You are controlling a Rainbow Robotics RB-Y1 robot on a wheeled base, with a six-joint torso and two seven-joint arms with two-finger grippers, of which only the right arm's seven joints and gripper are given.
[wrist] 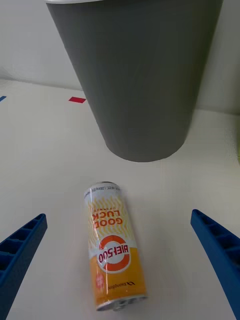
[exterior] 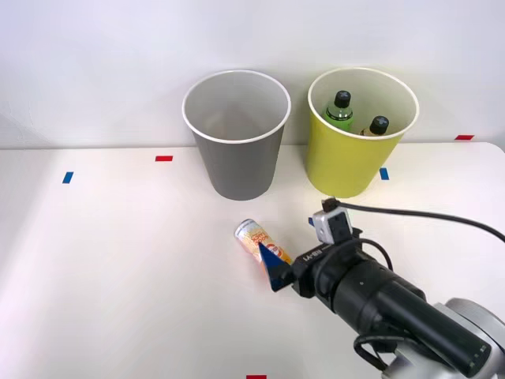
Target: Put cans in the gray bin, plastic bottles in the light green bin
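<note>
While the can lies on its side on the white table, the biggest risk is that it rolls: it is round, and if 1 blue finger touches before the other it could trundle off sideways. A smaller risk is a skewed pinch that lets it tilt on the lift. The right gripper is spread wide and holding nothing, 1 finger on each side of the can. From the front view, 2 plastic bottles already stand in the light green bin, and the gray bin's inside looks bare. From the wrist view, clear table shows between each finger and the can.
</note>
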